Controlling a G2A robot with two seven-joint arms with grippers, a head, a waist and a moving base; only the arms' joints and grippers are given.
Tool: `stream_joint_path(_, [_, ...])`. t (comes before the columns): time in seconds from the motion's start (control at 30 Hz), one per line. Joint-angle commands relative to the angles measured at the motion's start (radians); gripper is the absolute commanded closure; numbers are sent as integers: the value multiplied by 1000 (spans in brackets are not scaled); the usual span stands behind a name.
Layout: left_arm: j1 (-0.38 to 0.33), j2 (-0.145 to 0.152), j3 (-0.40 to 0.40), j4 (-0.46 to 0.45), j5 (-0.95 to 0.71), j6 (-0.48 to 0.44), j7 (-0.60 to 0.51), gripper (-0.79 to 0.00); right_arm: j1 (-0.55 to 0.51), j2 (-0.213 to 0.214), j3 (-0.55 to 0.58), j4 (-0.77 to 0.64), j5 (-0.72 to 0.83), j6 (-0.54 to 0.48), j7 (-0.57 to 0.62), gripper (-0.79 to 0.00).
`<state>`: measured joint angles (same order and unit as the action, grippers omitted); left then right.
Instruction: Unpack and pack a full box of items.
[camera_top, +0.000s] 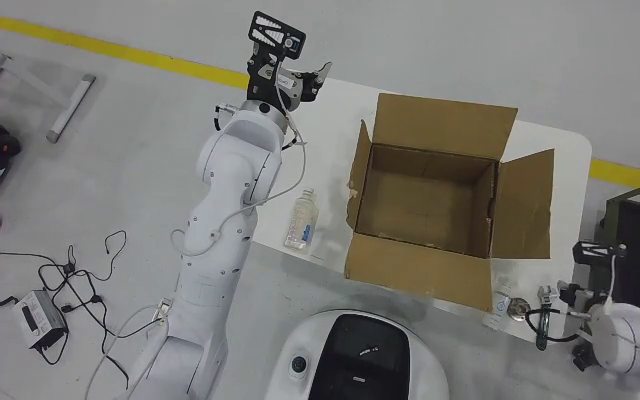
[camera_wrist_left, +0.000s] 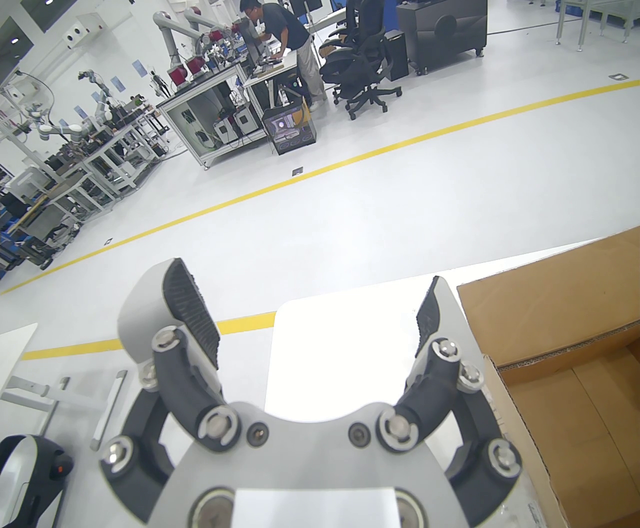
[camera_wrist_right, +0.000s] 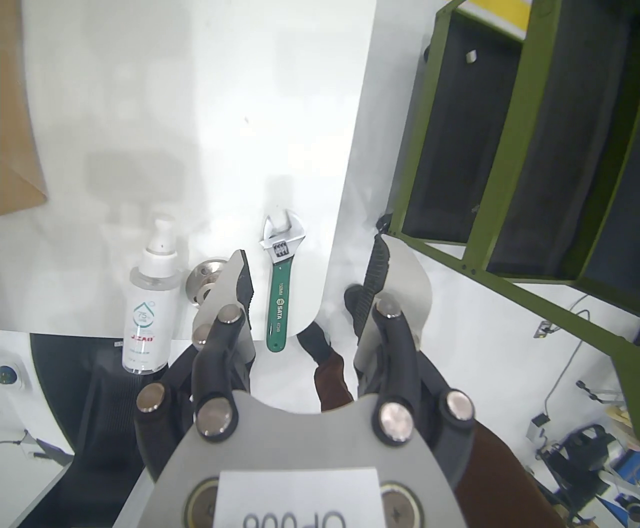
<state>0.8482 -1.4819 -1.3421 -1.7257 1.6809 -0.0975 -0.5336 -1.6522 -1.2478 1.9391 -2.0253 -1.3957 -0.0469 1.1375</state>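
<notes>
On the floor at far left lies a tangle of black cables (camera_top: 70, 285), well apart from the white table (camera_top: 330, 125). The left gripper (camera_top: 295, 75) (camera_wrist_left: 306, 277) hangs over the table's far left corner with its ribbed fingers (camera_wrist_left: 192, 310) spread wide and nothing between them. A yellow floor line (camera_wrist_left: 350, 160) runs across the floor beyond the table. Nearer on the left part of the table, a clear bottle (camera_top: 303, 220) lies on its side, its cap pointing far, just beside the left flap of the cardboard box. The cardboard box (camera_top: 440, 125) stands at the middle of the table with all four flaps folded outward, and its inside shows bare cardboard. To the right of the box's near flap, three items sit close together along the table's near edge. First is a small white spray bottle (camera_top: 500, 300) (camera_wrist_right: 150, 310), lying on its side. Next to it is a round metal flange (camera_wrist_right: 202, 280), and then an adjustable wrench (camera_top: 545, 298) (camera_wrist_right: 280, 295) with a green handle, its head pointing far and its handle end at the table's edge. The right gripper (camera_wrist_right: 310, 255) hangs above the near right corner of the table, near the wrench but apart from it, fingers held wide and empty. Right of the table stands a green-framed rack (camera_wrist_right: 450, 175).
</notes>
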Motion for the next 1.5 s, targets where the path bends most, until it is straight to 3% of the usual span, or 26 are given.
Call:
stream_joint_path(0.0, [0,0,0,0,0,0,0,-785,-12,-1,22,-62,23,8,-22,-409])
stream_joint_path(0.07, [0,0,0,0,0,0,0,-785,-31,-4,48,-123,82,22,-74,-249])
stream_joint_path(0.1, [0,0,0,0,0,0,0,-785,-42,-6,68,-157,112,33,-109,-37])
stream_joint_path(0.13, [0,0,0,0,0,0,0,-785,-58,-8,84,-183,137,35,-143,0])
stream_joint_path(0.27, [0,0,0,0,0,0,0,-785,-121,-16,134,-270,252,16,-313,0])
stream_joint_path(0.5, [0,0,0,0,0,0,0,-785,-194,-31,147,-289,387,-17,-561,0])
stream_joint_path(0.73, [0,0,0,0,0,0,0,-785,-191,-39,61,-298,482,-46,-709,0])
stream_joint_path(1.13, [0,0,0,0,0,0,0,-785,70,-29,-194,-167,479,-80,-654,0])
stream_joint_path(1.43, [17,3,-3,-9,2,-18,13,-785,188,-19,-299,-140,274,-64,-546,0])
stream_joint_path(1.47, [19,4,-6,-14,3,-27,7,-785,188,-19,-299,-140,274,-64,-546,-34])
